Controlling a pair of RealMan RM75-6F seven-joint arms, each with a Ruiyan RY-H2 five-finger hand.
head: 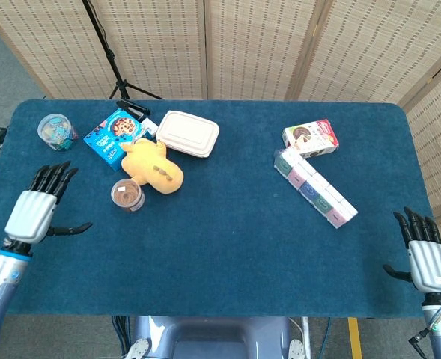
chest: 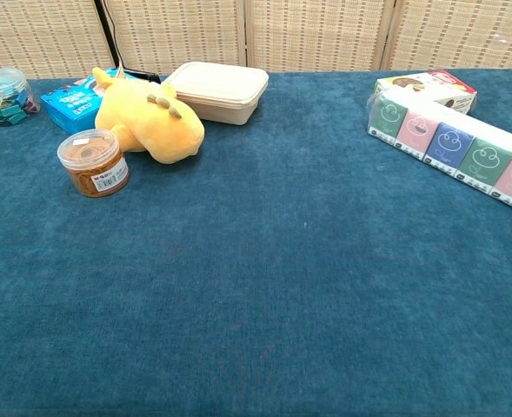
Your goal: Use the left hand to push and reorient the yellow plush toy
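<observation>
The yellow plush toy (head: 153, 164) lies on the blue table toward the back left, between a beige lidded box and a small brown jar; it also fills the upper left of the chest view (chest: 147, 116). My left hand (head: 37, 210) hovers over the table's left edge, fingers spread, well to the left of the toy and touching nothing. My right hand (head: 427, 256) hovers over the table's front right corner, open and empty. Neither hand shows in the chest view.
A brown jar (head: 127, 195) stands just in front of the toy. A beige lidded box (head: 187, 133), a blue snack box (head: 113, 134) and a clear tub (head: 55, 130) lie behind. A tissue pack row (head: 315, 188) and small carton (head: 311, 137) sit at right.
</observation>
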